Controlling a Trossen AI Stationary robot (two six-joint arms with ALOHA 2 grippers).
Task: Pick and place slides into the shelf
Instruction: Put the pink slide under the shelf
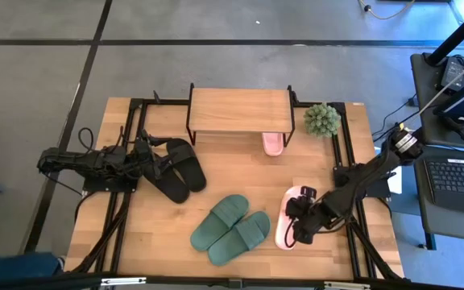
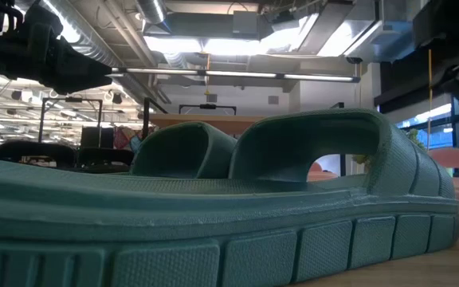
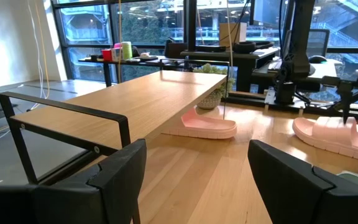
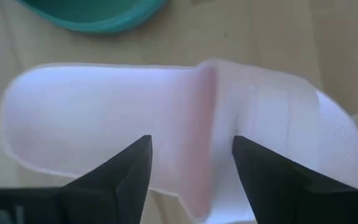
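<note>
- As laid out from left to right on the table [image 1: 135, 242], six slides and one shelf, catalogued below.
- Left gripper [image 1: 150, 159]: at the left edge, lying over the black pair, jaws spread wide, nothing between them in the wrist view.
- Black slides [image 1: 180, 167]: two, side by side, left of centre, in front of the shelf's left end; not yet shelved.
- Green slides [image 1: 232, 228]: two, side by side at an angle, centre front, well apart from the shelf; not yet shelved.
- Shelf [image 1: 240, 109]: centre rear, wooden top bare, black legs.
- Pink slide, stowed [image 1: 273, 143]: under the shelf's right end, its end sticking out past the front edge; counted as placed.
- Pink slide, loose [image 1: 285, 229]: right front, just beside the green pair, flat on the table.
- Right gripper [image 1: 300, 224]: directly above the loose pink slide, jaws parted over the edge of its strap [image 4: 205, 124]; contact not clear, slide apparently not lifted.
- Plant [image 1: 322, 119]: small green, right of the shelf.
- Tally, judged from the layout: one of six stowed, five left; the second pink slide apparently the one in hand, then green and black pairs.
</note>
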